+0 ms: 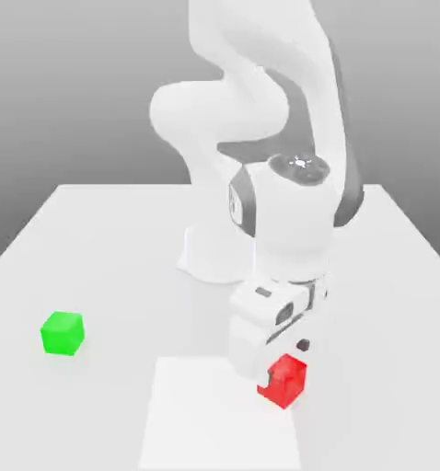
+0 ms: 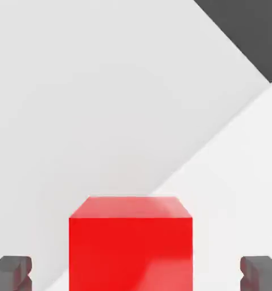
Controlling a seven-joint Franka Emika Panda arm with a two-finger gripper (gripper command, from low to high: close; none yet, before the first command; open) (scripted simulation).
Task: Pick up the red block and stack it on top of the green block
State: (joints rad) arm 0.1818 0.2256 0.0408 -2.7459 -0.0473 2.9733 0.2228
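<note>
Red block [image 2: 131, 247] sits on the table [image 1: 95, 239] between our fingertips [image 2: 12, 271], the gripper [image 1: 281, 368] low over it, jaws spread wide with clear gaps either side, holding nothing yet. We judge the grasp is the step in hand: we should settle a little lower, keep the cube centred, then close squarely on its opposite faces so it doesn't twist. We count one red block, one green block [image 1: 62, 333] well apart toward the exterior view's left, and one gripper
</note>
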